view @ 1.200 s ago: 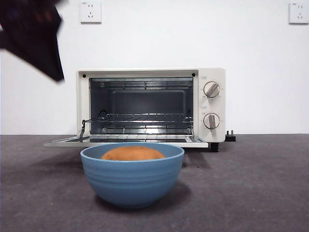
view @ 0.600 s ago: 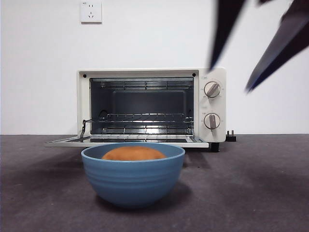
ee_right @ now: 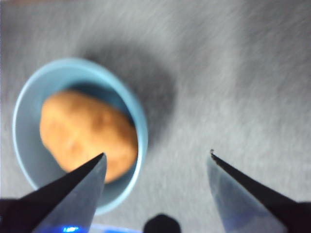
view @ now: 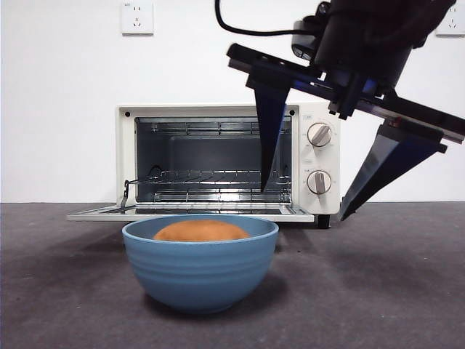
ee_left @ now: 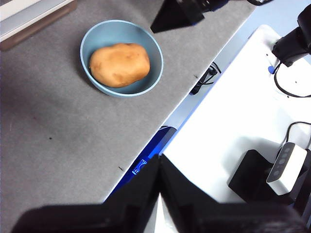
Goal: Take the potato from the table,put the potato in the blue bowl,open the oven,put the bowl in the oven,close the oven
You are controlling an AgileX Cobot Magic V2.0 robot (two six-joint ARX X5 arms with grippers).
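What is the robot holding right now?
Nothing. The right gripper hangs open above the blue bowl with the potato inside; the left gripper is shut, away from it.

A white wall socket (view: 136, 17) sits high on the white wall (view: 58, 109), well apart from the right gripper's fingers (view: 270, 131). A second socket (view: 450, 17) peeks out above them. A black plug (view: 347, 206) lies just beside the lower fingertip. Near the left gripper's fingers (ee_left: 141, 194), a small white camera (ee_left: 283, 162) rests on a black block (ee_left: 252, 179) on a white surface (ee_left: 233, 121).
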